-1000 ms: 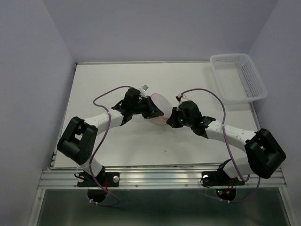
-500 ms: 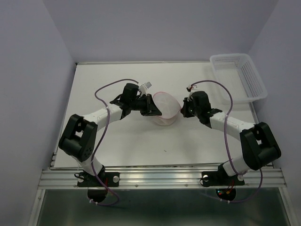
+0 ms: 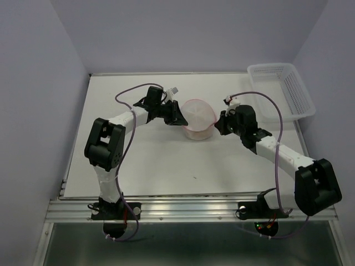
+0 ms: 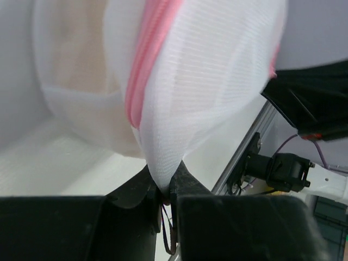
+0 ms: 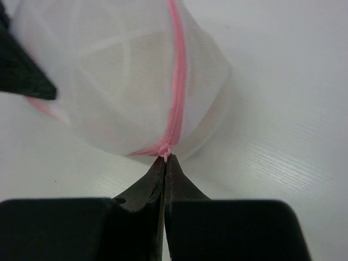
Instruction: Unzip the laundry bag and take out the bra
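On the white table (image 3: 138, 160), the left gripper (image 3: 176, 117) reached in from the laundry bag's 9 o'clock side, its fingers clenched on a fold of the white mesh. The laundry bag (image 3: 198, 117) sat propped up a little toward 12 o'clock from the table's middle, its pink zipper rim running over the top. Through the mesh in the left wrist view a faint tan patch, the bra (image 4: 76, 54), showed inside. At the bag's 3 o'clock the right gripper (image 3: 220, 124) was pinched tight on the zipper pull (image 5: 165, 150). A white lattice basket (image 3: 280, 91) stood well apart at the table's 2 o'clock corner.
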You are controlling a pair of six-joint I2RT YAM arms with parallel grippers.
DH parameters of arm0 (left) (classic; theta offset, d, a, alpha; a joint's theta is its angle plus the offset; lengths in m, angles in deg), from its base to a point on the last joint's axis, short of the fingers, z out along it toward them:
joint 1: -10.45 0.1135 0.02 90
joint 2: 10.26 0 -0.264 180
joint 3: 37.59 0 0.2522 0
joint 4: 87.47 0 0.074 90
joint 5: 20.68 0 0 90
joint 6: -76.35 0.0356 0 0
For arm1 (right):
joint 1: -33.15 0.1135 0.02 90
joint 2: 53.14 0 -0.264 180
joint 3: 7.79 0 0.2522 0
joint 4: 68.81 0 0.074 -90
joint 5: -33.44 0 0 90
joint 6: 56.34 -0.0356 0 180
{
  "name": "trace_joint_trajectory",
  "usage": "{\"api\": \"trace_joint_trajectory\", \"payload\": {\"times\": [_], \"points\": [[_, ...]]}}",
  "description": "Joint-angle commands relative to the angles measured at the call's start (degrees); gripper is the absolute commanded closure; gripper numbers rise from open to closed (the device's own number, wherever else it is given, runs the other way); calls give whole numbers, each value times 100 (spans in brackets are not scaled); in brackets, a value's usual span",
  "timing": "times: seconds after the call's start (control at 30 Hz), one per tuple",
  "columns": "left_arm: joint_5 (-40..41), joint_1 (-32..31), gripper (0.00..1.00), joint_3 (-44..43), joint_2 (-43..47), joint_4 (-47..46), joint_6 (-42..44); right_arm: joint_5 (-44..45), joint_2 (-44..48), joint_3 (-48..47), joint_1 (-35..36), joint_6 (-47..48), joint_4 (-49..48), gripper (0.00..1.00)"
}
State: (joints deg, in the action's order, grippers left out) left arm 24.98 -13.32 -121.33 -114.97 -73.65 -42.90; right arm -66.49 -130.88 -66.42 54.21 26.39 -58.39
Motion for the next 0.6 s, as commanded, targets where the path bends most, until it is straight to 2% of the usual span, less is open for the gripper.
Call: {"api": "trace_joint_trajectory", "payload": {"times": [0.0, 0.03, 0.07, 0.13, 0.17, 0.23, 0.37, 0.57], "points": [[74, 153, 75, -990, -366, 311, 114, -308, 461, 390, 459, -99, 97, 99], [-48, 162, 67, -1087, -410, 267, 78, -307, 478, 434, 782, -152, 61, 99], [-84, 145, 50, -1245, -454, 232, 34, -159, 487, 469, 951, -257, 52, 99], [-84, 162, 37, -1360, -454, 171, -53, -53, 470, 531, 1206, -687, -53, 99], [-66, 153, 24, -1439, -463, 179, -71, 52, 478, 557, 1416, -871, -132, 99], [-31, 153, 6, -1466, -428, 197, -115, 183, 522, 628, 1715, -1311, -343, 99], [109, 171, 1, -1344, -305, 319, -142, 510, 505, 628, 1919, -1760, -449, 99], [531, 180, 1, -466, 353, 416, -247, 844, 391, 584, 1972, -2007, -466, 99]]}}
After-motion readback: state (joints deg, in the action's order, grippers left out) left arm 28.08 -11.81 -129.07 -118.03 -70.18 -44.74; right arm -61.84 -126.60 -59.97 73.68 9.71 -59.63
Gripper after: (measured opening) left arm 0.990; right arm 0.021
